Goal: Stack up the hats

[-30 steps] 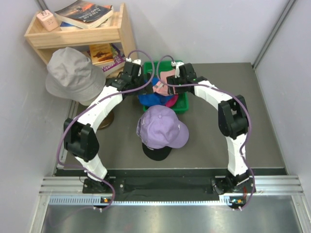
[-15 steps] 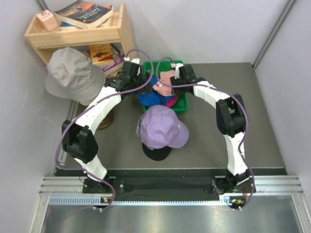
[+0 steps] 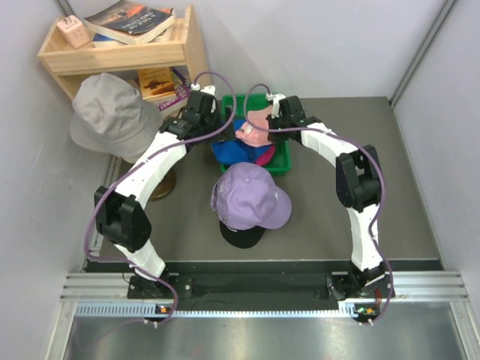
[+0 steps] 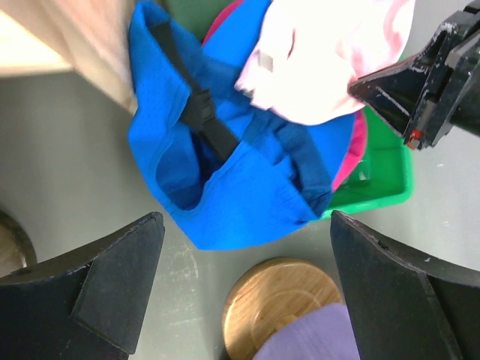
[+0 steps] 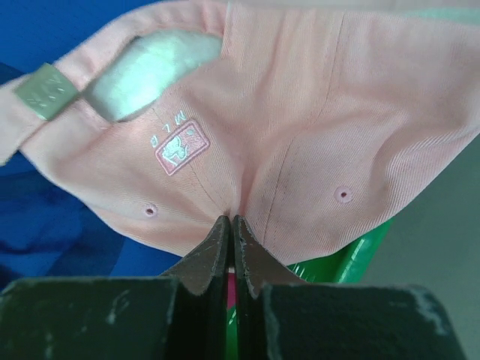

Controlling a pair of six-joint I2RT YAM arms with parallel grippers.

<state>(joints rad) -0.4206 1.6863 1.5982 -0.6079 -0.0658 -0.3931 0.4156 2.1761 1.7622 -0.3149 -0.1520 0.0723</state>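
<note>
Right tool [image 5: 231,222]: jaws pressed together, pinching a fold of the pink cap [image 5: 300,120] near its crown.
Pink cap: in the green bin [image 3: 280,163] at the far middle of the tabletop [image 3: 322,225], lying over the blue cap [image 4: 225,180].
Left tool [image 4: 246,219]: spread wide, holding nothing, above the blue cap's near edge.
Magenta cap [image 4: 358,148]: only a sliver shows, seemingly beneath the blue one.
Lavender cap [image 3: 251,196]: nearer than the bin, sitting on the black cap [image 3: 241,235].

white arms [image 3: 161,160], black joints [image 3: 121,219], purple cables [image 3: 210,73]
</note>
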